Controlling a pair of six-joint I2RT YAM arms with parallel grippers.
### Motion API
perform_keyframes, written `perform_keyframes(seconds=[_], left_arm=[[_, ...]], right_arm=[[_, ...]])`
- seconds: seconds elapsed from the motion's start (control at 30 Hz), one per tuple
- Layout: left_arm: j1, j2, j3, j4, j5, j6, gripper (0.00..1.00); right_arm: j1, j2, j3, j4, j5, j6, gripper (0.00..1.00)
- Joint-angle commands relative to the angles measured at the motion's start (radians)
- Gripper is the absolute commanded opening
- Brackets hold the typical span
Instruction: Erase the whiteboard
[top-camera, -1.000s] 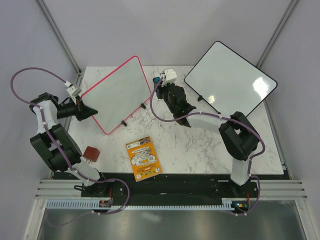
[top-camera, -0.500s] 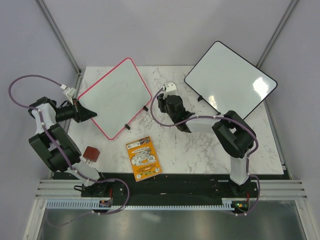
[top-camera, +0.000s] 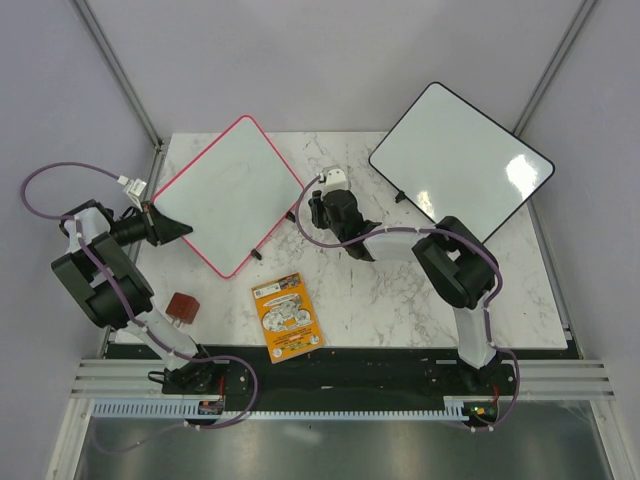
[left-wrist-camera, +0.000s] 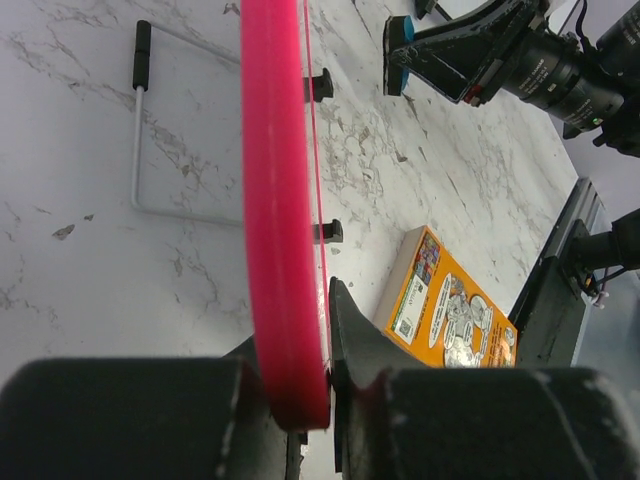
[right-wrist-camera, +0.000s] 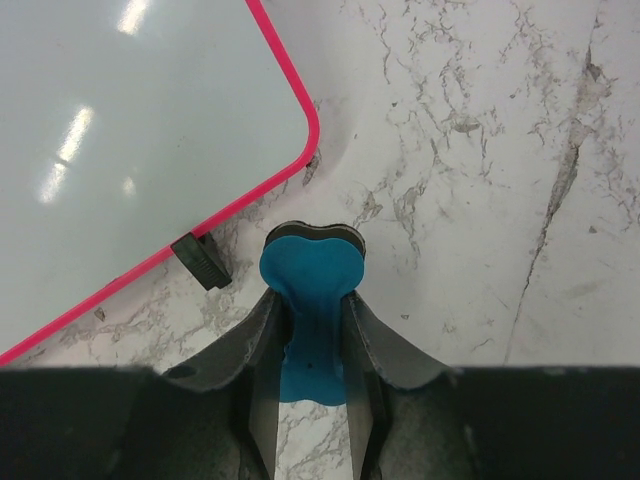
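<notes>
The whiteboard (top-camera: 228, 195) with its pink frame (left-wrist-camera: 275, 200) stands tilted at the back left of the marble table, its face blank. My left gripper (top-camera: 180, 228) (left-wrist-camera: 296, 372) is shut on the frame's left corner, one finger on each side of the pink edge. My right gripper (top-camera: 316, 210) (right-wrist-camera: 312, 300) is shut on a blue eraser (right-wrist-camera: 310, 268), low over the table just beside the board's right corner (right-wrist-camera: 300, 120). The eraser is off the board's face.
A larger black-framed whiteboard (top-camera: 460, 160) leans at the back right. An orange booklet (top-camera: 287, 317) (left-wrist-camera: 450, 310) lies near the front middle, a red-brown block (top-camera: 182, 306) at the front left. The board's black foot (right-wrist-camera: 203, 260) and wire stand (left-wrist-camera: 140, 130) rest on the table.
The whiteboard has shifted left and tipped in my left gripper's hold. My right gripper has come down and toward the front, ending beside the board's right corner.
</notes>
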Motion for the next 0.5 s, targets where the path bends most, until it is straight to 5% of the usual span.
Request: perform_keyframes(seconds=[0.0,0.17,0.3,0.47], left_arm=[[-0.005,0.013,0.014,0.034,0.024,0.009,0.14],[-0.005,0.018,-0.002,0.081,-0.016,-0.024,0.23],[-0.005,0.044,-0.003,0.106,-0.022,-0.037,0.43],[-0.002,0.041,-0.008,0.152,-0.042,-0.068,0.47]], right_arm=[[-0.001,0.016,0.038,-0.006,-0.019,0.028,0.34],[-0.010,0.034,0.052,-0.019,-0.047,0.051,0.40],[-0.021,0.054,0.079,-0.043,-0.080,0.063,0.42],[-0.028,0.065,0.087,-0.056,-0.097,0.074,0.43]])
